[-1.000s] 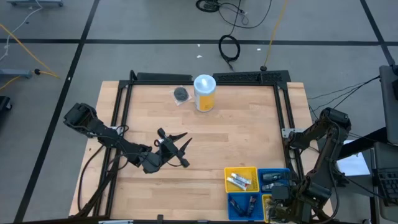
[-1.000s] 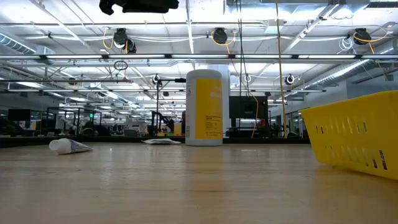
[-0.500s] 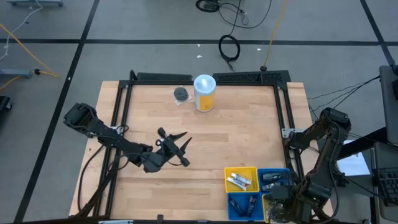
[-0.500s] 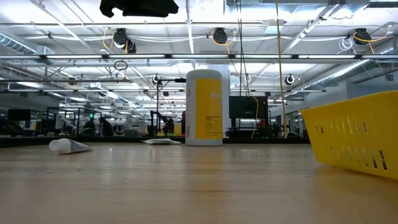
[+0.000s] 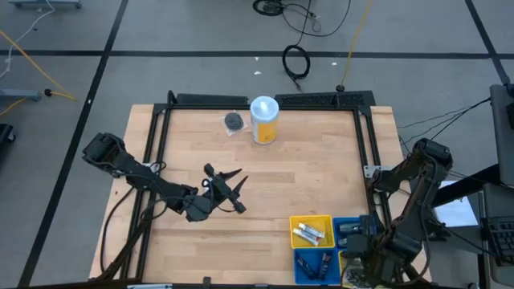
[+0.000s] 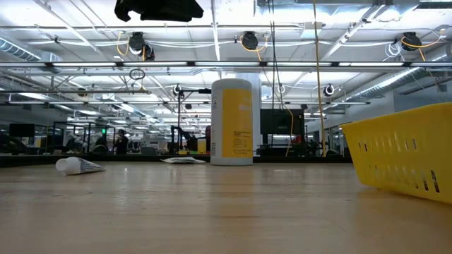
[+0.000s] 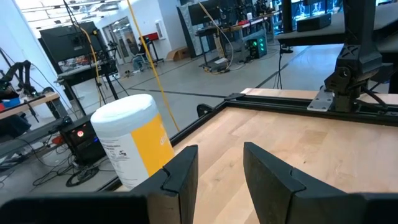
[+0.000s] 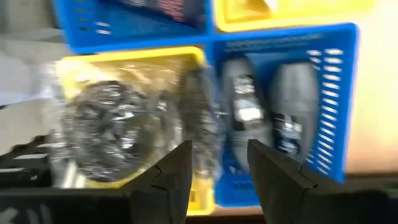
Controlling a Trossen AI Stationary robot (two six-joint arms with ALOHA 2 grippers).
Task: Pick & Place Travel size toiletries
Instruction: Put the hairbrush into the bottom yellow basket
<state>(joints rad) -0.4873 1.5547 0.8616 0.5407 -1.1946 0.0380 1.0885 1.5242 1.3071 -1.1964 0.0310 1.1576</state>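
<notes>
The left tool (image 5: 227, 190) is held above the middle-left of the wooden desk (image 5: 321, 168), with its fingers (image 7: 181, 177) parted and nothing between them; in its wrist view the white-lidded yellow canister (image 7: 132, 148) is seen ahead of it. The right tool (image 8: 219, 163) is held over the baskets at the near right corner of the desk, its fingers (image 8: 177, 168) spread apart and nothing gripped. Beneath it a yellow basket (image 8: 134, 55) with crinkled silvery packets (image 8: 112, 127) is seen, and just beside that a blue basket (image 8: 329, 99) holding dark grey bottles (image 8: 292, 115). In the high view, white tubes (image 5: 311, 234) lie in another yellow basket (image 5: 312, 219), and small dark items (image 5: 315, 262) lie in the blue basket (image 5: 301, 269) next to it. Near the far edge of the desk the canister (image 5: 264, 120) stands upright, with a grey round flat packet (image 5: 233, 122) lying just beside it. In the low view a small white tube (image 6: 78, 166) is seen lying on the desk, well apart from the baskets.
</notes>
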